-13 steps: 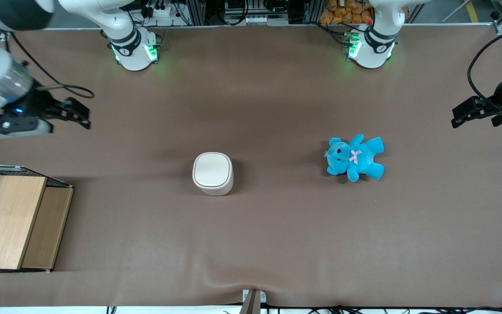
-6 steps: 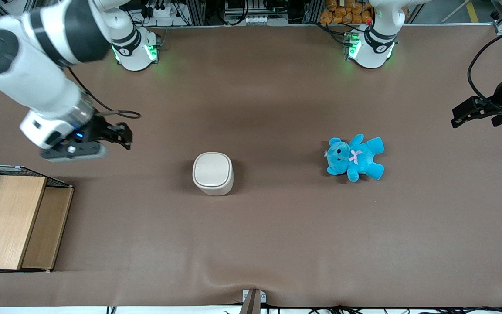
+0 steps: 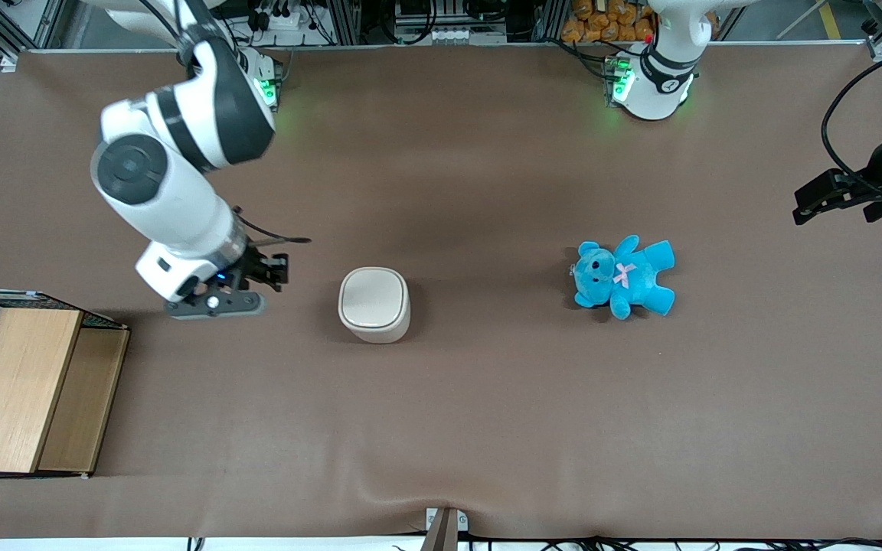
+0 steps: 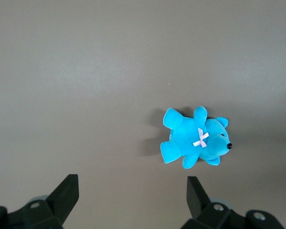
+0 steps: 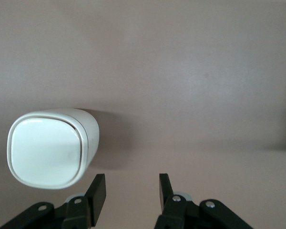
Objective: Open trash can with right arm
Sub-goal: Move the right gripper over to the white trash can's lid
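Observation:
The trash can point(image 3: 374, 304) is a small cream-white rounded-square bin with its lid shut, standing in the middle of the brown table. It also shows in the right wrist view point(image 5: 50, 148). The right arm point(image 3: 173, 176) reaches over the table from its base. Its black gripper point(image 3: 276, 270) hangs above the table beside the can, toward the working arm's end, a short gap away. The gripper point(image 5: 130, 191) is open and empty, with bare table between its fingers.
A blue teddy bear point(image 3: 625, 275) lies on the table toward the parked arm's end; it also shows in the left wrist view point(image 4: 195, 140). A wooden box with wire mesh point(image 3: 24, 386) stands at the working arm's end, nearer the front camera.
The right arm has swung in from the table's end toward the trash can, and its gripper has come close beside the can. The can and the bear have not moved.

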Action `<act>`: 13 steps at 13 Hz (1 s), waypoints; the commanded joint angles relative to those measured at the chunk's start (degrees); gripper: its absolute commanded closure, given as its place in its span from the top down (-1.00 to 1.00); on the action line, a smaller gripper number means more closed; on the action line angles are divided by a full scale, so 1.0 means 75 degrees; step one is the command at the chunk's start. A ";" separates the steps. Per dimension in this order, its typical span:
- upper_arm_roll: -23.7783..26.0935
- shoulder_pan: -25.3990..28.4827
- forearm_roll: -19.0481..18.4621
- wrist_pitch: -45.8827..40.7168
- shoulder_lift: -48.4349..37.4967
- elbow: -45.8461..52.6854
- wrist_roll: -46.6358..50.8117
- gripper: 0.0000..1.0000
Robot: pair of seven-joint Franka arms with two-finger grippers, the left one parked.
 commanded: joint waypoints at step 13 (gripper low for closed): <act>-0.0070 0.0982 0.0443 0.1185 0.1438 0.0430 0.1252 -0.72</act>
